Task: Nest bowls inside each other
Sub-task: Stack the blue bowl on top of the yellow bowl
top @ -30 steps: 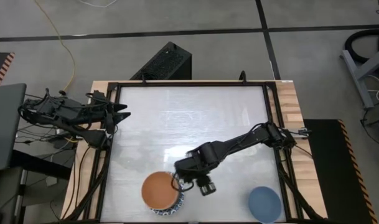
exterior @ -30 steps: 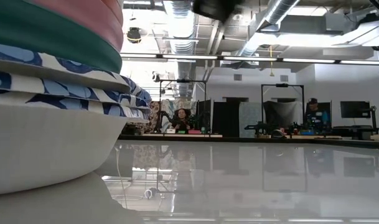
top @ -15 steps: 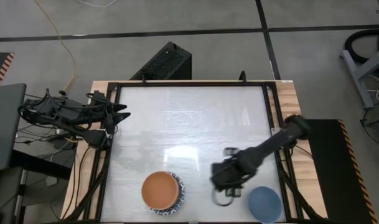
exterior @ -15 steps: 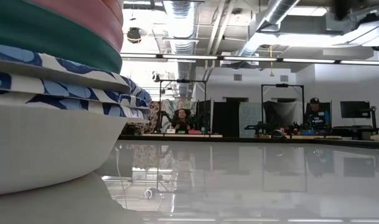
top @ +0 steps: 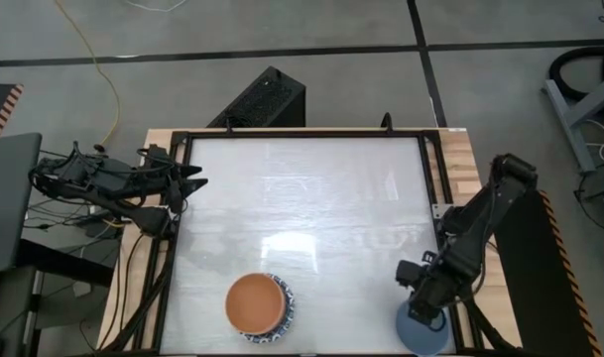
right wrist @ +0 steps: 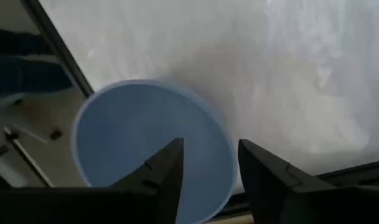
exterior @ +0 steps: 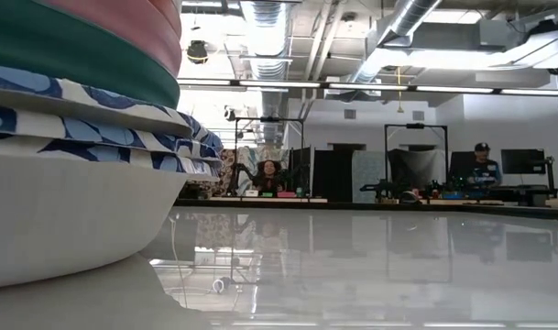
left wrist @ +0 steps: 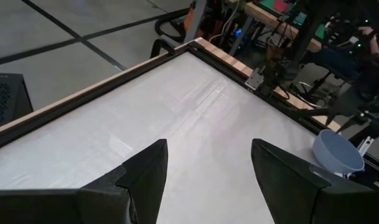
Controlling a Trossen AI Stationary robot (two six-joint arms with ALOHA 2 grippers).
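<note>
Your bench (top: 302, 198): white top, black frame, wood edges. Black box (top: 259, 99) on the floor just behind it; yellow cable (top: 98, 74) trails across the floor. Beyond the bench, two people (exterior: 269, 174) sit at monitors (exterior: 521, 161) under ceiling ducts (exterior: 269, 23).

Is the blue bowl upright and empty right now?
Upright and empty: the blue bowl sits mouth-up on the table, its inside bare, with the open right gripper just above its rim.
</note>
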